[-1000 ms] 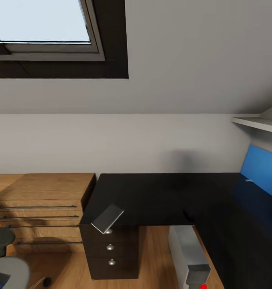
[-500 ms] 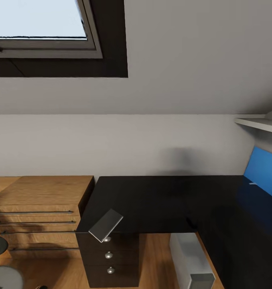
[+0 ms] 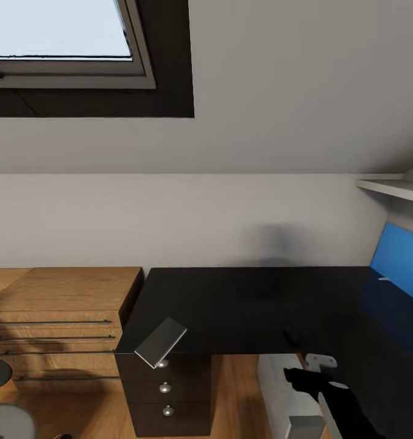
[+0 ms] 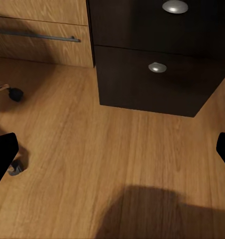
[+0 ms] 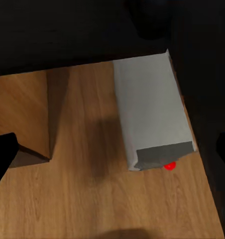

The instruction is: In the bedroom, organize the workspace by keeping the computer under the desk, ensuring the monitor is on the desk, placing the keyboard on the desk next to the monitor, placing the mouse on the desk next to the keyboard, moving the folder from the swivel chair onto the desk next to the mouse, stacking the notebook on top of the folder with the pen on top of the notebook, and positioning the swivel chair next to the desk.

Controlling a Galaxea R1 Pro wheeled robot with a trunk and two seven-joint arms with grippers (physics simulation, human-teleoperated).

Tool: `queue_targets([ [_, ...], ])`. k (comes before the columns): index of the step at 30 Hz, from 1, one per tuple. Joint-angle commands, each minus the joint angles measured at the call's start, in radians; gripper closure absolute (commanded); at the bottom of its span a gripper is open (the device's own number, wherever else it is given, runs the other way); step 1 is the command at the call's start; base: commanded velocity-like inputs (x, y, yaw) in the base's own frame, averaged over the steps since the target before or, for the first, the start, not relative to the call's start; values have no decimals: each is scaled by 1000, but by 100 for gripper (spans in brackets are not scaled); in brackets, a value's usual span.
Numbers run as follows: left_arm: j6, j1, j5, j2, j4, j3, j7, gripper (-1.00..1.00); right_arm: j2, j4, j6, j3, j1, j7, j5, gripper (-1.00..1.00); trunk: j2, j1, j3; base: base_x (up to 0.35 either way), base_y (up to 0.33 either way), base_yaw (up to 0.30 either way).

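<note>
The desk (image 3: 243, 305) has a glossy black L-shaped top and a dark drawer unit (image 3: 167, 387) with round silver knobs (image 4: 157, 66). Under it stands the computer (image 3: 285, 381), a light grey tower, with a small red spot at its near end in the right wrist view. My right gripper (image 3: 304, 373) hangs above the computer (image 5: 152, 114) near the desk's inner corner, and its fingertips (image 5: 3, 152) stand wide apart, open and empty. My left gripper (image 4: 112, 152) is open over bare wood floor in front of the drawer unit. The swivel chair (image 3: 5, 421) shows its dark armrest and grey seat at the lower left.
A low oak chest (image 3: 60, 317) with long bar handles stands left of the desk. A flat grey slab (image 3: 161, 341) lies tilted over the desk's front left corner. A blue panel (image 3: 401, 262) rises at the desk's right end under a white shelf (image 3: 392, 188). Chair castors (image 4: 15, 93) sit on the floor.
The camera shifted slightly at first, then held still. My right arm and gripper have risen into the head view at the lower right, above the computer.
</note>
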Motion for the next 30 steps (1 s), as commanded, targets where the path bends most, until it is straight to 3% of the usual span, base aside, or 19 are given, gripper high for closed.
queue_targets([
  [1, -1, 0, -5, 0, -2, 1, 6, -100, -2, -67, 88, -2, -5, 0, 0, -100, -1, 0, -1, 0, 0, 0],
  [4, -1, 0, 0, 0, -2, 1, 7, -100, -11, -170, 246, -4, -41, -38, -1, -100, -1, 0, -1, 9, 0, 0],
  [8, -1, 0, 20, 0, -2, 0, 7, -100, -16, -182, 328, -4, -140, -108, 0, -100, -1, 0, -1, 188, 0, 0],
  [12, -1, 0, 25, -1, -2, 0, 7, -100, -26, -132, 326, -2, -181, -127, 2, -100, -1, 0, -1, 302, 0, 0],
  [19, -1, 0, 25, -2, -2, 1, 6, -100, -56, 35, 251, 16, -191, -127, 3, -100, -1, 0, -1, 231, 0, 0],
  [23, -1, 0, 25, -4, -2, 1, 6, -100, -86, 59, 244, 17, -192, -115, -1, -100, -1, 0, -1, 44, 0, 0],
  [30, -1, 0, 25, -4, -2, 1, 5, -100, -110, 82, 236, 18, -192, -95, 2, -100, -1, 0, -1, 10, 0, 0],
])
